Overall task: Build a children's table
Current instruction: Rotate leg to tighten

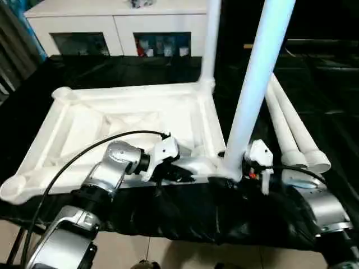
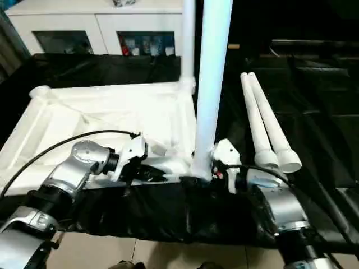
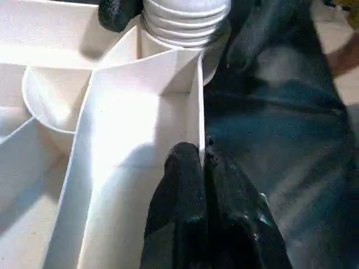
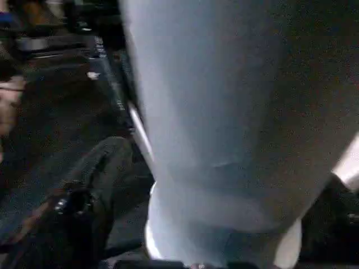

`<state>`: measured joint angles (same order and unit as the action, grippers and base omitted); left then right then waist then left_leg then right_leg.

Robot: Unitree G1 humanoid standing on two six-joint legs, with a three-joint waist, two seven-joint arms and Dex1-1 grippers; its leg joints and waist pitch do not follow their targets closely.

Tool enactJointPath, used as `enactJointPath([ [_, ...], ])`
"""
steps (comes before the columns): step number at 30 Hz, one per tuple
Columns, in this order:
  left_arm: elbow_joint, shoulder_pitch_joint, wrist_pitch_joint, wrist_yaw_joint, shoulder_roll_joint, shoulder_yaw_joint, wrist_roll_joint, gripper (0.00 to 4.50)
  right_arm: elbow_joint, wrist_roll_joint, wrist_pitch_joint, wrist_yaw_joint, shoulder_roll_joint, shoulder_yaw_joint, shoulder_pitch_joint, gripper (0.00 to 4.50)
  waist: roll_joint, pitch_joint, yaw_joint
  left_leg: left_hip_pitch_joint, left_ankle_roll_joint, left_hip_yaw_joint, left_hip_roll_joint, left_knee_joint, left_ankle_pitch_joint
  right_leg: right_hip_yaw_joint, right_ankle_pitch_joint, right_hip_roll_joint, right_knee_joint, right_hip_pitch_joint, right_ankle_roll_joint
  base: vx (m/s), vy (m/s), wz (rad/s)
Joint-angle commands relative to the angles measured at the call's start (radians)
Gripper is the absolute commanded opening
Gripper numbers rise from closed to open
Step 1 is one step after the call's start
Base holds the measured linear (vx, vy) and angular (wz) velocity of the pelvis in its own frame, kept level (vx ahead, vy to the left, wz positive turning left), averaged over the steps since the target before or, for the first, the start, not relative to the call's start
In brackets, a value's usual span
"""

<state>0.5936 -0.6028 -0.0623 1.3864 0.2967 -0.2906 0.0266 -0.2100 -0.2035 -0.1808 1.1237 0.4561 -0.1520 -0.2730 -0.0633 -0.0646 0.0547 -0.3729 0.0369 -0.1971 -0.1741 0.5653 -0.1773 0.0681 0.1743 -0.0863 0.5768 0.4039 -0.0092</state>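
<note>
Table top (image 1: 120, 120): white moulded plastic, upside down on black cloth (image 1: 168, 216), ribbed underside up, thin walls crossing inside a raised rim, rounded cup sockets at the corners. It sits just ahead of both grippers, its near edge toward the robot.

Two legs stand upright in the sockets on the top's right side: the near leg (image 1: 255, 84), a smooth pale tube, rises from the corner between the two grippers; the far leg (image 1: 211, 42) rises from the back corner. The near leg's foot is ringed with ridges where it enters the socket (image 3: 185, 25).

Two loose legs (image 1: 291, 131) lie side by side on the cloth beyond the right gripper, flared ends toward the robot.

Left gripper (image 3: 203, 162): black fingers pressed together, tips pinching the thin upright rim wall of the top, the near leg's socket just beyond the tips.

Right gripper (image 1: 224, 182): fingers spread wide on either side of the near leg's foot; one finger (image 4: 92, 185) shows beside the tube with a gap. Contact with the leg cannot be told.

Behind the table stands a white cabinet (image 1: 118, 25) with glass doors.
</note>
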Motion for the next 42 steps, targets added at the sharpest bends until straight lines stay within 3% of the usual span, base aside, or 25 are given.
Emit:
enactJointPath([
  [1, -0.046, 0.005, 0.014, 0.086, -0.017, -0.057, -0.031, 0.0, 0.03, -0.01, -0.031, 0.043, -0.003, -0.055, -0.001, 3.8, 0.019, 0.056, 0.003, 0.007, -0.128, 0.021, -0.061, -0.056, -0.186, -0.044, 0.2, -0.064, -0.062, -0.051, -0.25, 0.0, 0.0, 0.0],
  [14, -0.06, 0.018, 0.012, 0.109, -0.005, -0.066, -0.034, 0.0, 0.041, -0.006, -0.057, 0.077, 0.012, -0.081, -0.001, 2.79, 0.023, 0.057, 0.007, 0.008, -0.124, 0.022, -0.06, -0.055, -0.171, -0.044, 0.2, -0.064, -0.061, -0.05, -0.247, 0.0, 0.0, 0.0],
  [21, -0.041, 0.01, -0.005, 0.066, -0.023, -0.054, -0.024, 0.0, 0.038, -0.01, -0.074, 0.017, -0.027, -0.067, 0.011, 2.74, 0.023, 0.056, 0.006, 0.009, -0.12, 0.021, -0.058, -0.054, -0.175, -0.043, 0.214, -0.064, -0.063, -0.05, -0.243, 0.0, 0.0, 0.0],
  [25, 0.003, -0.019, -0.041, -0.067, -0.077, -0.029, -0.008, 0.0, -0.004, 0.029, -0.057, -0.153, -0.105, -0.028, 0.001, 2.74, 0.022, 0.05, -0.001, 0.01, -0.09, 0.022, -0.056, -0.058, -0.216, -0.044, 0.294, -0.065, -0.072, -0.043, -0.225, 0.0, 0.0, 0.0],
  [27, 0.016, -0.028, -0.044, -0.101, -0.092, -0.026, 0.0, 0.0, -0.023, 0.045, -0.05, -0.207, -0.127, -0.017, -0.007, 2.73, 0.029, 0.051, -0.004, 0.012, -0.068, 0.026, -0.053, -0.061, -0.233, -0.043, 0.36, -0.067, -0.077, -0.046, -0.205, 0.0, 0.0, 0.0],
  [31, 0.068, -0.072, -0.1, -0.274, -0.188, -0.006, 0.024, 0.0, -0.092, 0.06, -0.072, -0.442, -0.251, 0.044, -0.045, 2.7, 0.026, 0.05, -0.015, 0.016, -0.046, 0.027, -0.053, -0.064, -0.254, -0.044, 0.371, -0.065, -0.081, -0.042, -0.197, 0.0, 0.0, 0.0],
  [34, 0.112, -0.105, -0.124, -0.395, -0.26, 0.003, 0.043, 0.0, -0.137, 0.079, -0.061, -0.577, -0.331, 0.06, -0.066, 2.69, 0.027, 0.051, -0.019, 0.02, -0.047, 0.025, -0.051, -0.062, -0.252, -0.047, 0.352, -0.065, -0.084, -0.037, -0.201, 0.0, 0.0, 0.0],
  [35, 0.125, -0.114, -0.128, -0.432, -0.281, 0.007, 0.047, 0.0, -0.151, 0.084, -0.052, -0.609, -0.35, 0.064, -0.072, 2.69, 0.03, 0.054, -0.018, 0.016, -0.054, 0.026, -0.049, -0.062, -0.246, -0.044, 0.342, -0.065, -0.082, -0.045, -0.199, 0.0, 0.0, 0.0],
  [37, 0.136, -0.121, -0.128, -0.467, -0.304, 0.006, 0.056, 0.0, -0.172, 0.095, -0.039, -0.659, -0.375, 0.07, -0.082, 2.69, 0.026, 0.056, -0.017, 0.018, -0.062, 0.024, -0.05, -0.06, -0.237, -0.046, 0.326, -0.066, -0.084, -0.04, -0.199, 0.0, 0.0, 0.0],
  [42, 0.164, -0.134, -0.122, -0.546, -0.349, 0.003, 0.076, 0.0, -0.224, 0.118, -0.007, -0.787, -0.432, 0.106, -0.109, 2.69, 0.024, 0.06, -0.016, 0.015, -0.064, 0.025, -0.048, -0.061, -0.238, -0.043, 0.312, -0.065, -0.082, -0.047, -0.198, 0.0, 0.0, 0.0],
])
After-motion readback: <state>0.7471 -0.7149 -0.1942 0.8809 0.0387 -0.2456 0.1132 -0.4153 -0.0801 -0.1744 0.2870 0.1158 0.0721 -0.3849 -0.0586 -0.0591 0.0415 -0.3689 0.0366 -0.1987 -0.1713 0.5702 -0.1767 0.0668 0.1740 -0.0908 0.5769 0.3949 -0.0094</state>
